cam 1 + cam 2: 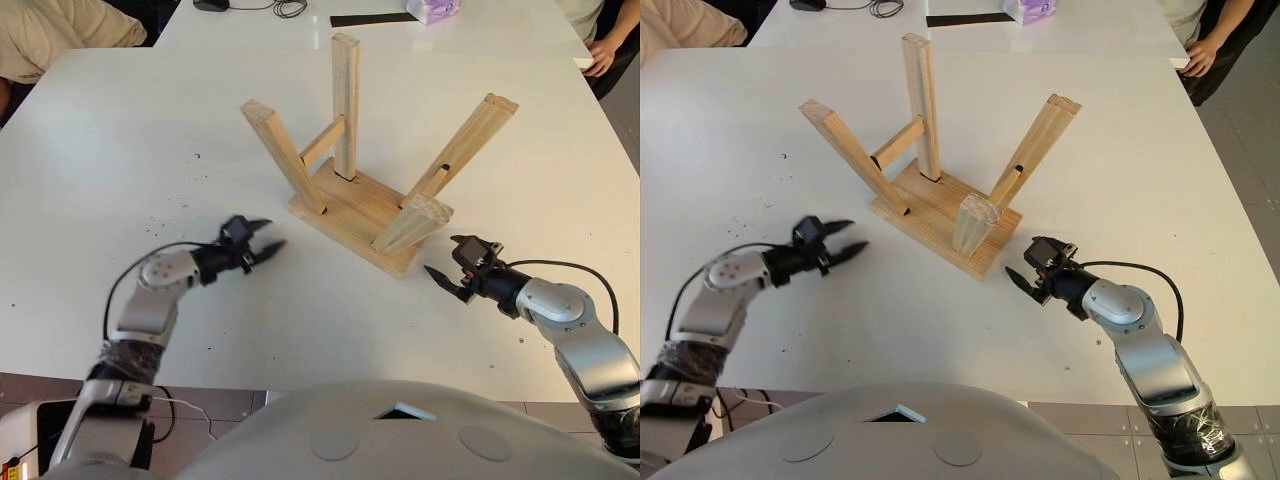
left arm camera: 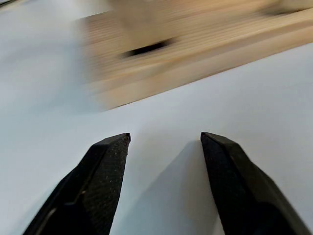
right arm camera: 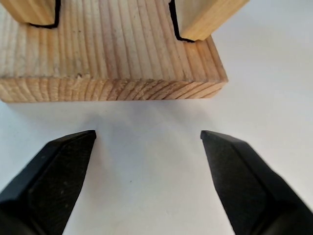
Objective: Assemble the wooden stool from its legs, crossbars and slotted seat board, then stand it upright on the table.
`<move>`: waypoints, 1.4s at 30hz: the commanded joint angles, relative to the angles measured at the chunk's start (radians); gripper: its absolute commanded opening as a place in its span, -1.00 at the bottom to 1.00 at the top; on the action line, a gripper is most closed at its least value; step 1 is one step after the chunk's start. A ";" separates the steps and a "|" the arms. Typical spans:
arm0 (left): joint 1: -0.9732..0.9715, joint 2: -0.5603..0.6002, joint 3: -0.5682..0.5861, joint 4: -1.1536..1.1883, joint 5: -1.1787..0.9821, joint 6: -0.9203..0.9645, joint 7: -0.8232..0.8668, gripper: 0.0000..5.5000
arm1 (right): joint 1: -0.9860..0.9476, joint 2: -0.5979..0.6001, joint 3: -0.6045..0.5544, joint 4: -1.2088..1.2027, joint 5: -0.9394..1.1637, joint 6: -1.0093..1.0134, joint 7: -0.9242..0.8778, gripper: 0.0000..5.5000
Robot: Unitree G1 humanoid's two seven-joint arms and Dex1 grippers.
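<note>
On the left, the left end effector (image 1: 272, 234) hangs low over the tabletop (image 1: 120, 150), fingers spread and holding nothing, near the stool (image 1: 360, 225). The stool sits mid-table, upside down. Its seat (image 1: 345, 208) lies flat on the surface, four legs (image 1: 345, 100) stick up from the slots, and crossbars (image 1: 323, 141) bridge them. On the right, the right end effector (image 1: 440, 254) is likewise spread and empty, just off the seat's near corner. Assembly looks finished to me; what is left is turning the stool onto its legs. The white tabletop has dark specks (image 1: 165, 215) at left. Farther back lie a mouse (image 1: 211, 5), a black strip (image 1: 370, 19) and a purple pack (image 1: 433, 10).
</note>
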 commanded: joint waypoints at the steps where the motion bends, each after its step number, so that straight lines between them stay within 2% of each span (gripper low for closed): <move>1: -0.204 -0.031 -0.001 0.215 0.120 -0.055 0.137 -0.13 | 0.003 -0.003 0.014 0.048 -0.029 0.015 -0.009 0.45; 6: -0.312 -0.107 -0.083 0.401 0.245 -0.191 0.197 -0.13 | -0.017 -0.007 0.030 0.070 -0.031 0.004 0.001 0.45; 10: -0.285 -0.131 -0.159 0.443 0.289 -0.267 0.127 -0.13 | -0.030 0.008 0.059 0.054 -0.032 0.015 -0.003 0.45; 13: -0.191 -0.090 -0.185 0.355 0.260 -0.274 0.026 -0.13 | -0.024 0.021 0.078 0.031 -0.032 0.027 -0.011 0.45; 17: 0.013 -0.013 -0.199 0.064 0.159 -0.177 -0.104 -0.13 | 0.010 0.042 0.094 -0.012 -0.019 0.046 -0.026 0.45; 21: 0.142 0.013 -0.194 -0.194 0.064 -0.035 -0.092 -0.13 | 0.026 0.063 0.091 -0.057 0.008 0.068 -0.021 0.45; 25: 0.235 0.040 -0.149 -0.429 -0.048 0.132 -0.057 -0.13 | 0.049 0.043 0.038 -0.144 0.047 0.105 0.009 0.45; 33: 0.428 0.100 0.001 -0.795 -0.223 0.397 -0.023 -0.13 | 0.121 -0.031 -0.224 -0.414 0.262 0.263 0.144 0.45; 37: 0.492 0.115 0.092 -0.960 -0.382 0.554 -0.008 -0.13 | 0.105 -0.059 -0.338 -0.473 0.378 0.339 0.201 0.45; 42: 0.496 0.189 0.260 -1.066 -0.609 0.723 -0.044 -0.13 | 0.092 -0.101 -0.403 -0.494 0.447 0.383 0.235 0.45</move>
